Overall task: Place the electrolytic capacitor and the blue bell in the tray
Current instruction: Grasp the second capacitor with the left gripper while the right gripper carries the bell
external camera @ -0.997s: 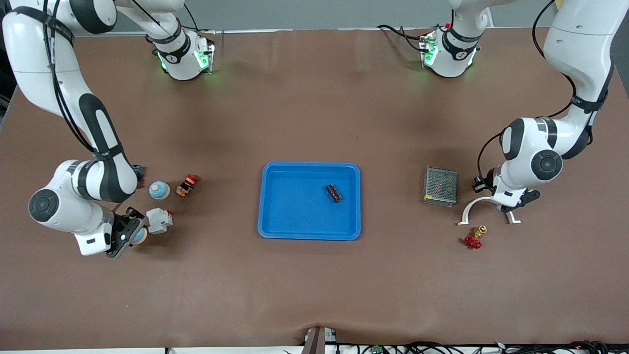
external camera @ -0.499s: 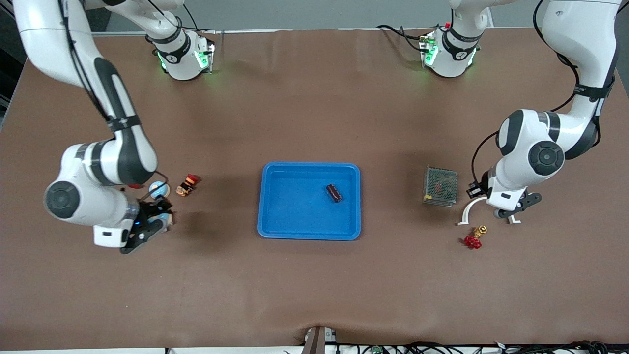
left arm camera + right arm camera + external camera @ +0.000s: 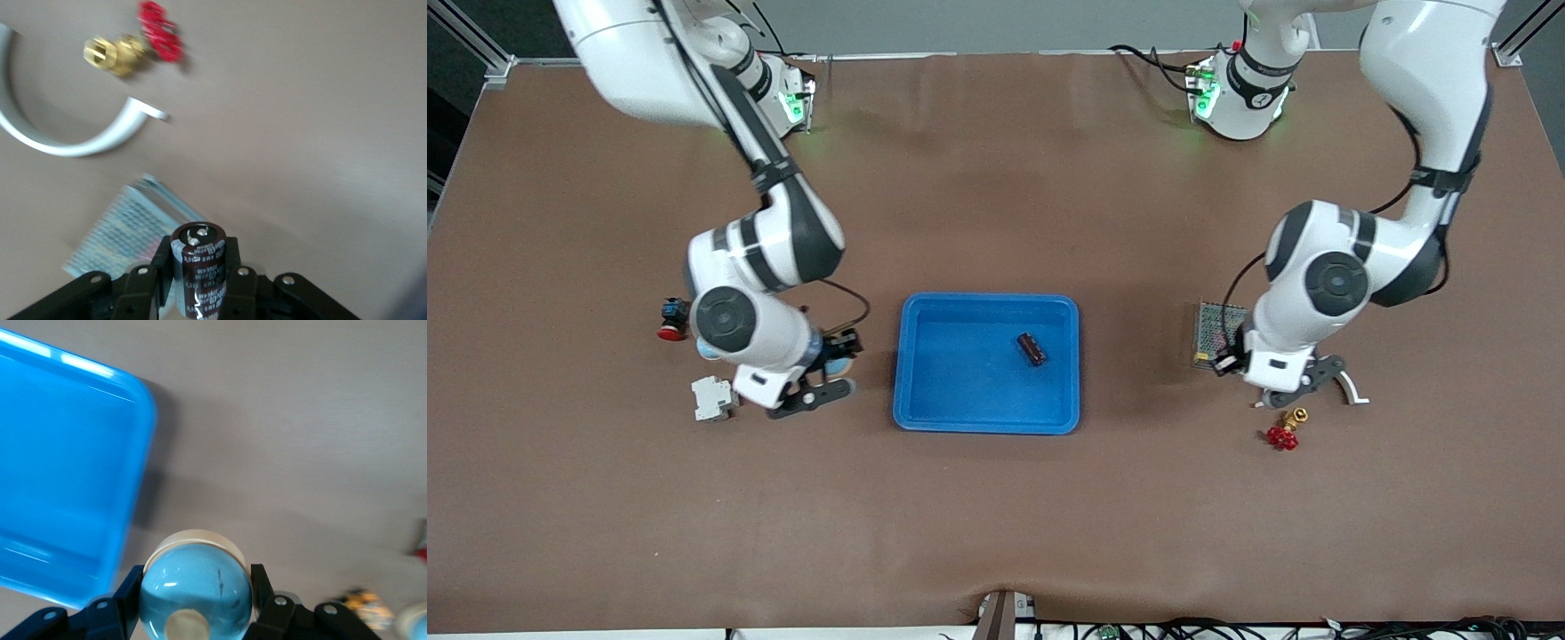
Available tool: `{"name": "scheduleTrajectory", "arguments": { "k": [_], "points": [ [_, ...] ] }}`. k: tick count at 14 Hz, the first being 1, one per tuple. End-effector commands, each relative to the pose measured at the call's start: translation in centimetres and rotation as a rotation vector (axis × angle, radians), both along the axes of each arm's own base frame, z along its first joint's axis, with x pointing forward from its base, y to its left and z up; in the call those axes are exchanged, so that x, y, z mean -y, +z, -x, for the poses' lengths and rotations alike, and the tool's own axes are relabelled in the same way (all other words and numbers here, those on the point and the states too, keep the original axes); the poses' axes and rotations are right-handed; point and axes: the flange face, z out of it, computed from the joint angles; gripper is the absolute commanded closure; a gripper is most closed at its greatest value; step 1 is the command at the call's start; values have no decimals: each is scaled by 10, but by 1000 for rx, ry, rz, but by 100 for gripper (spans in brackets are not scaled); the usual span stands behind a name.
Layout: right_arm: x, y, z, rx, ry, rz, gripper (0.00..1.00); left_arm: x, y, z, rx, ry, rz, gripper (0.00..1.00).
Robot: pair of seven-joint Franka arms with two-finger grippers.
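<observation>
Tray (image 3: 925,391) at mid-bench already holds one capacitor (image 3: 1032,348). Right gripper (image 3: 195,600) clamps the bell (image 3: 195,587) beside it; left gripper (image 3: 198,277) grips another capacitor (image 3: 200,267) over the mesh box (image 3: 1214,331). Both unplaced.

Left claw (image 3: 199,280) grips a capacitor (image 3: 200,263) (dark brown) upright.

Grey mesh box (image 3: 1216,331), white curved bracket (image 3: 80,137) and brass valve (image 3: 1286,430) (red handwheel) sit together.
</observation>
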Motion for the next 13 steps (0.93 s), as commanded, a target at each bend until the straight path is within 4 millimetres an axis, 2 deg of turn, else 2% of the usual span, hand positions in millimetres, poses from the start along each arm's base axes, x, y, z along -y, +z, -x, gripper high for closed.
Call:
{"name": "scheduleTrajectory", "arguments": {
  "k": [1,3,6,8,11,13],
  "points": [
    [-47,-9,19,20,-109,-4,52,56,-4,-19,16,78,31,100],
    [-73,-24,30,39,-135,-7,52,98,-10,-31,34,128,64,100],
    [-86,-52,42,64,-144,-18,52,158,-31,-38,46,216,107,100],
    [-93,-71,58,86,-160,-27,52,181,-34,-43,61,262,134,100],
    [-123,-83,80,79,-191,-19,52,208,-41,-37,96,309,189,100],
    [-136,-93,88,89,-201,-24,52,228,-49,-30,118,324,230,100]
  ]
}}
